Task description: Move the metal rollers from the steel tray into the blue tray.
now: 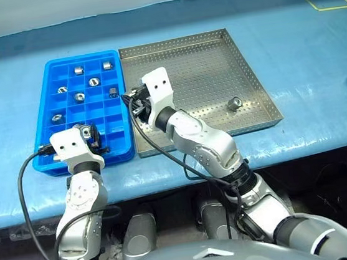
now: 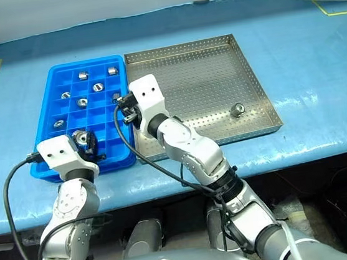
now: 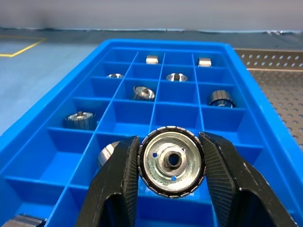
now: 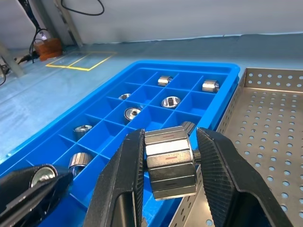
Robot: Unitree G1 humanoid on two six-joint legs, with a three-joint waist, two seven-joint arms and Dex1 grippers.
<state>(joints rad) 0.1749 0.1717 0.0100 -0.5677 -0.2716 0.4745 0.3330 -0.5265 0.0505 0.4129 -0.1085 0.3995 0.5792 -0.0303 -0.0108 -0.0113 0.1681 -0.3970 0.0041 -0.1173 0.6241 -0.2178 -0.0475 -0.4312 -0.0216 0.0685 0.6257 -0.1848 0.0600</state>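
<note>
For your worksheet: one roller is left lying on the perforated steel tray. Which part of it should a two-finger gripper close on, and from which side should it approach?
Probably from above, with the fingers closing across the curved sides of the roller. It lies alone on the open floor of the steel tray, well clear of the rims, so nothing blocks a downward approach.

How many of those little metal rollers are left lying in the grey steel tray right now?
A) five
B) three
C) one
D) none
C: a single roller lies on the perforated floor of the steel tray, toward its right side; the other rollers sit in the blue tray or are clamped in the left gripper and right gripper.
</note>
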